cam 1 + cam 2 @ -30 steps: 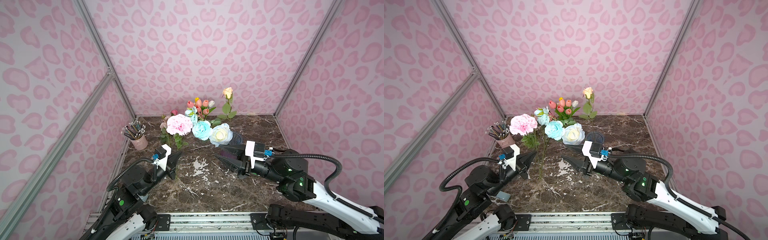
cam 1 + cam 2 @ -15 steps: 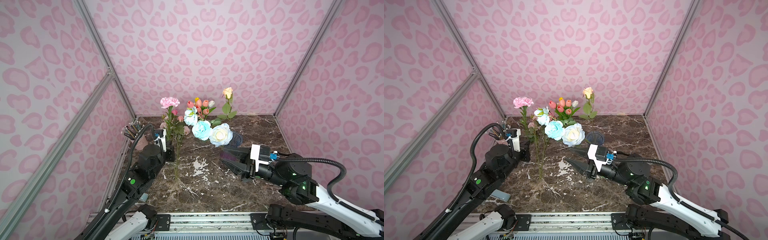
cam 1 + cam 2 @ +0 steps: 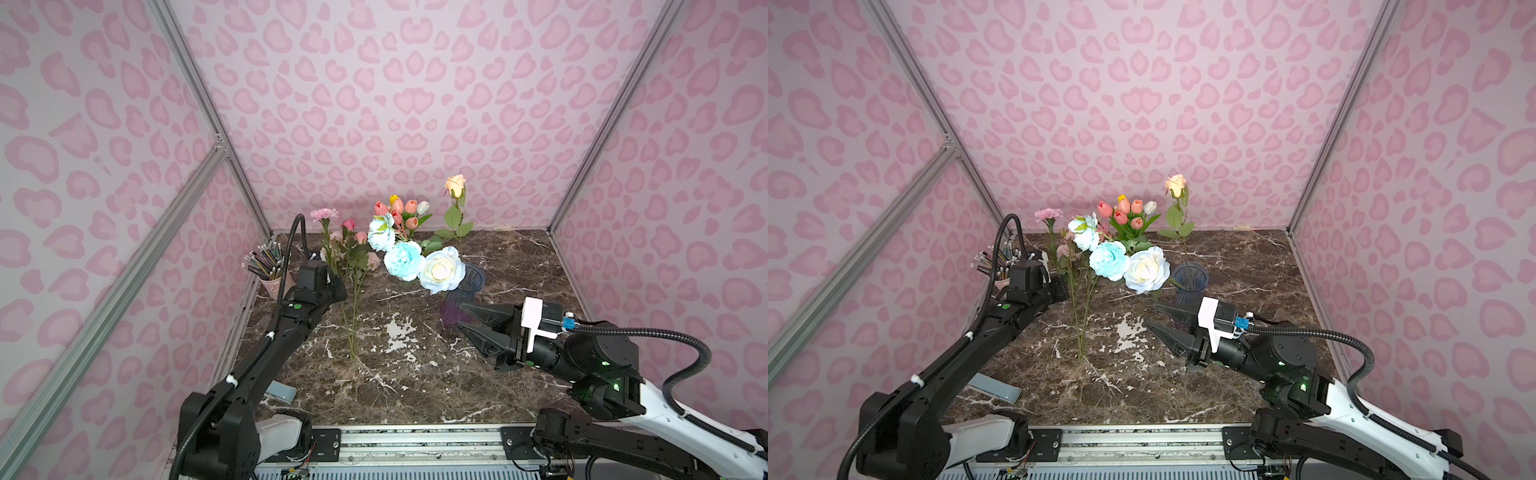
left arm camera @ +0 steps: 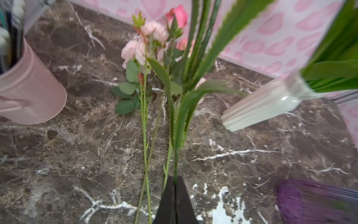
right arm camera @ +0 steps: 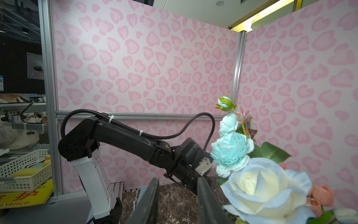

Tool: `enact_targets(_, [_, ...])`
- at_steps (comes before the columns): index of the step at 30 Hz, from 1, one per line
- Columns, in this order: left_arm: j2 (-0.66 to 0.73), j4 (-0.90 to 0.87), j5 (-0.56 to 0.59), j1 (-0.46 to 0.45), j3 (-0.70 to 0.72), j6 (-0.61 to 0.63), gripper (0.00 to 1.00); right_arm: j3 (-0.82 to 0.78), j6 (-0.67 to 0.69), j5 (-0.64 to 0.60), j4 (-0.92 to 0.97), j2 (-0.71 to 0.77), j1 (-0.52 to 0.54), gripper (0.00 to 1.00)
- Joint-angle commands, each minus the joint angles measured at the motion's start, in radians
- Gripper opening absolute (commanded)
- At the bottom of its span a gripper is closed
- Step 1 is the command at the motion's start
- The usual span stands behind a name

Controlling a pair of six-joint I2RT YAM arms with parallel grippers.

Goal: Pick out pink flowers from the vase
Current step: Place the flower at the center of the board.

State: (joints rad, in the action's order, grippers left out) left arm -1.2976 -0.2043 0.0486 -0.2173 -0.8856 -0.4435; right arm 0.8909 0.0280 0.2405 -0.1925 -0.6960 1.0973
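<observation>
- A yellow sign [image 5: 23, 195] outside the booth carries cut-off writing: "护" and letters ending "ance".
- The left end effector [image 4: 175, 187] is clenched on the stem of a pink flower [image 3: 324, 214]. The stem rises with the bloom uppermost, near the back left corner.
- The pink rosebuds [image 3: 360, 237] lie on the counter [image 3: 415, 374], blooms toward the back wall.
- The right end effector [image 3: 460, 316] is released and empty, beside the vase [image 3: 1190, 280].

A pink cup [image 3: 272, 286] full of pencils [image 3: 262, 259] stands at the left edge of the dark marble table [image 3: 415, 386], near the back corner. A light blue peony [image 3: 403, 260] and a white rose [image 3: 441, 270] touch each other in the middle. A peach rose [image 3: 455, 185] stands tall by the pink spotted back wall [image 3: 374, 83], with a yellow tulip [image 3: 393, 199] and a white tulip [image 3: 422, 207] near it, and a flat grey-blue thing [image 3: 994, 387] lies at the table's front left.
</observation>
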Motion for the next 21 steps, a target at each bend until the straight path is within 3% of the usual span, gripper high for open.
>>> enact_targets(1, [-0.089, 0.077, -0.049, 0.015, -0.023, 0.057, 0.02, -0.009, -0.005, -0.009, -0.05, 0.001, 0.001, 0.34])
enact_targets(4, [-0.192, 0.043, -0.034, 0.028, -0.081, 0.091, 0.02, -0.014, -0.002, -0.004, -0.047, -0.005, 0.0, 0.34])
enact_targets(15, [-0.425, 0.071, -0.182, 0.118, -0.153, 0.083, 0.02, -0.016, 0.024, -0.035, -0.012, 0.016, 0.0, 0.34])
enact_targets(21, [-0.53, 0.054, -0.237, 0.125, -0.214, 0.104, 0.02, -0.032, 0.03, -0.047, -0.017, 0.02, 0.001, 0.34])
